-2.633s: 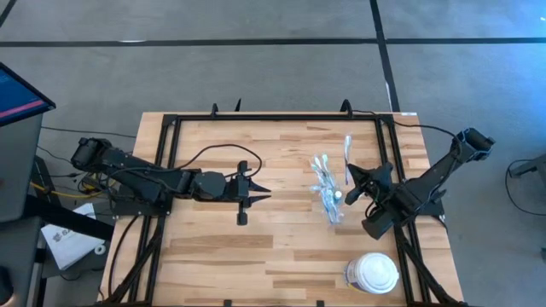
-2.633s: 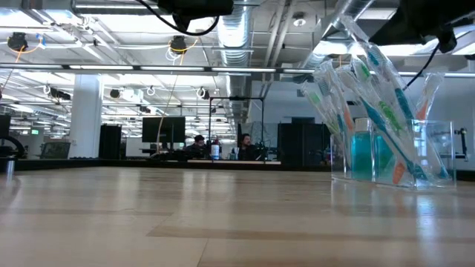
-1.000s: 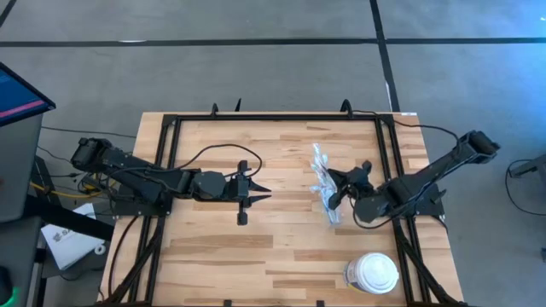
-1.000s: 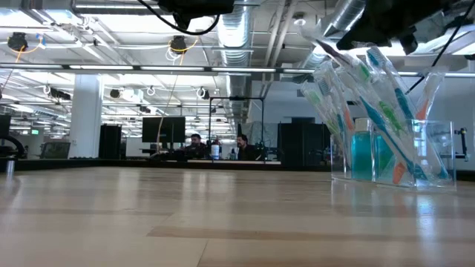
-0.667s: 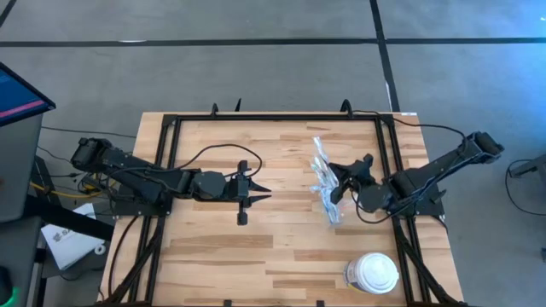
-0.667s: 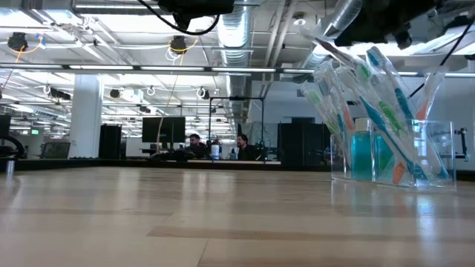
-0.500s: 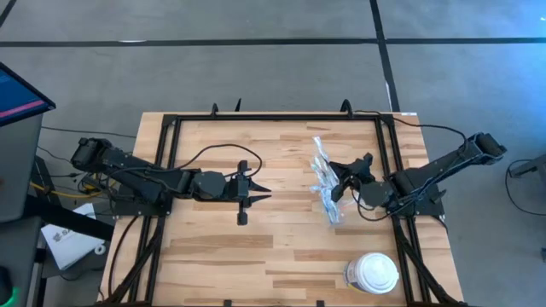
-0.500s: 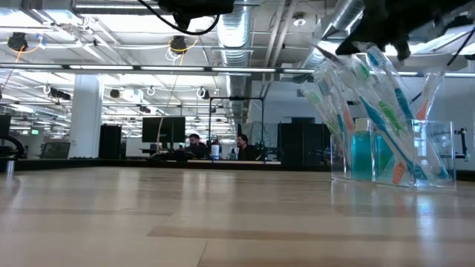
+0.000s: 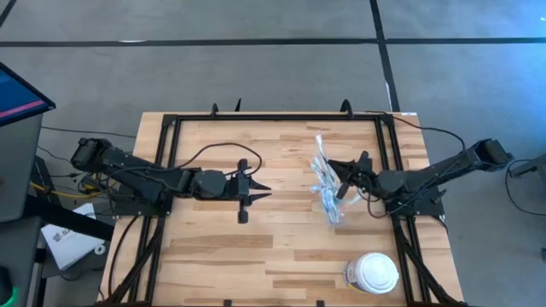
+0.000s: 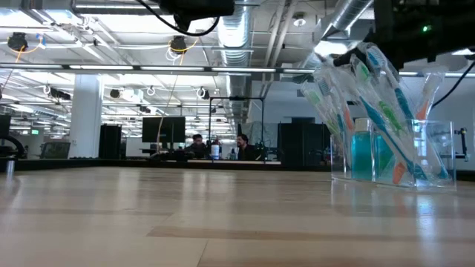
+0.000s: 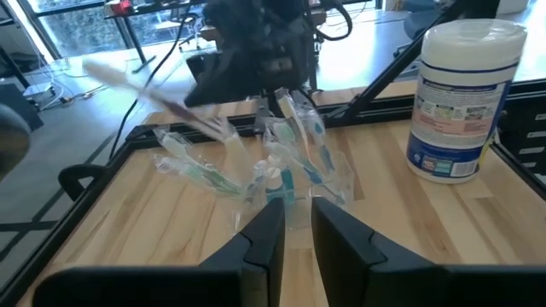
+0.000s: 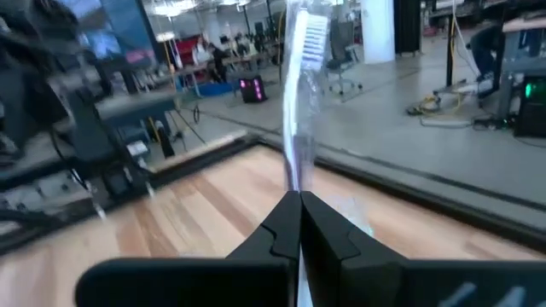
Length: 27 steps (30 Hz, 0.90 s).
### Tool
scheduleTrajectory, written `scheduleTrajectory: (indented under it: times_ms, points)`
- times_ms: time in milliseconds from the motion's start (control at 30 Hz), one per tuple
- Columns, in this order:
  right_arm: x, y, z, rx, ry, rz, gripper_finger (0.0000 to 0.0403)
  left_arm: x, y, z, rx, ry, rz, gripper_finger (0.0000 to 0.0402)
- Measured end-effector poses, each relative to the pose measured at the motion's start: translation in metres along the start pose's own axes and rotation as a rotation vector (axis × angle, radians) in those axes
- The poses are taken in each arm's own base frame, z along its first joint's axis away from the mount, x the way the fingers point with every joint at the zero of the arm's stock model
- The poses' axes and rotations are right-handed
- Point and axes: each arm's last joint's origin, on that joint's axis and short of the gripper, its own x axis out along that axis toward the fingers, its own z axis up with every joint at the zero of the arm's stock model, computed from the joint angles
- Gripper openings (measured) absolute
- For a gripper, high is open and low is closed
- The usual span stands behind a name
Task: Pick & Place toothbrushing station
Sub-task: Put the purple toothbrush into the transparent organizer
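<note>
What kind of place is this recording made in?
Probably a robotics lab in a large open industrial hall. Exposed ceiling ducts and strip lights hang overhead, people sit at desks with monitors far behind, and the wooden table carries two mounted robot arms.

The clearest print in view is the blue-and-white label on the large white round lidded container [image 11: 461, 94] standing on the wooden tabletop [image 11: 444, 239], and none of its lettering can be read.
</note>
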Motion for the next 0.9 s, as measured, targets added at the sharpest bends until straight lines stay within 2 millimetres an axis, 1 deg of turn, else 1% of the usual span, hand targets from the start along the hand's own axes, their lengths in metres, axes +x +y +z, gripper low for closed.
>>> scheduleTrajectory:
  times_ms: [67,233,533,767,900]
  points:
    - [0.004,-0.001,-0.005,-0.009,0.021,-0.004,0.0,0.0,0.001,0.0,-0.001,0.001,0.005,0.0056]
    - [0.011,-0.001,-0.009,-0.037,0.034,-0.004,0.0,0.001,0.002,-0.001,0.0,0.007,0.007,0.0055]
    - [0.017,0.001,-0.023,-0.061,0.094,0.001,0.0,0.001,0.002,-0.002,0.001,0.019,0.006,0.0055]
    - [0.018,0.001,-0.026,-0.061,0.101,-0.001,0.0,0.001,0.002,-0.002,0.001,0.019,0.005,0.0055]
    - [0.015,-0.004,-0.033,-0.039,0.105,-0.003,0.0,0.001,0.002,-0.002,0.002,0.023,0.005,0.0055]
